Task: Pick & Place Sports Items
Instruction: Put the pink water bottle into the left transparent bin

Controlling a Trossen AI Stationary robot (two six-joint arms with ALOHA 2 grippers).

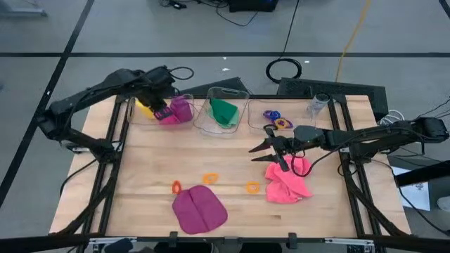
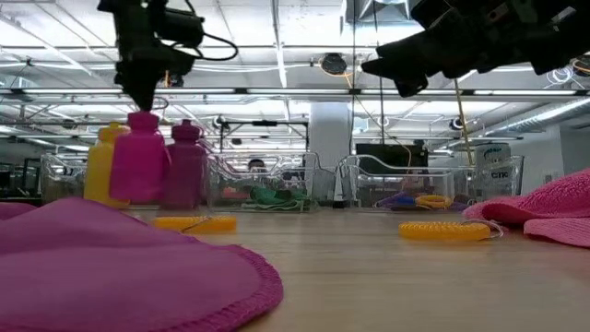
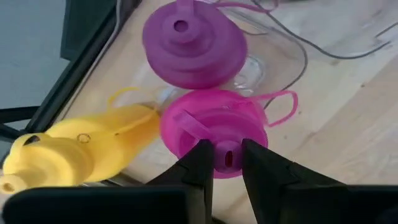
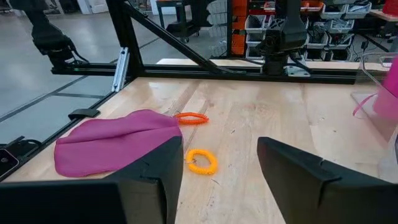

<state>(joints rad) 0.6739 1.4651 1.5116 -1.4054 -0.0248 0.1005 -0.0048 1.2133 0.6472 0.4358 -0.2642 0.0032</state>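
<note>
My left gripper hangs over the left clear bin at the table's far left, pointing down, shut on the magenta bottle. Beside that bottle in the bin stand a purple bottle and a leaning yellow bottle. My right gripper hovers open above the table's middle right, pointing toward the left edge, with nothing between its fingers. Just beyond it on the near side, a pink cloth lies on the wood. A magenta cloth lies near the front edge. A green cloth sits in the middle bin. My left gripper pinches the small spout on top of the magenta bottle's cap between its two fingers. The fingers come from above, pointing down. The bottle hangs upright under them inside the bin; whether its base rests on the bin floor I cannot tell.
Three orange rings lie on the wood between the cloths. The right bin holds blue and yellow rings. A clear cup stands at the far right. The table's left half has free room.
</note>
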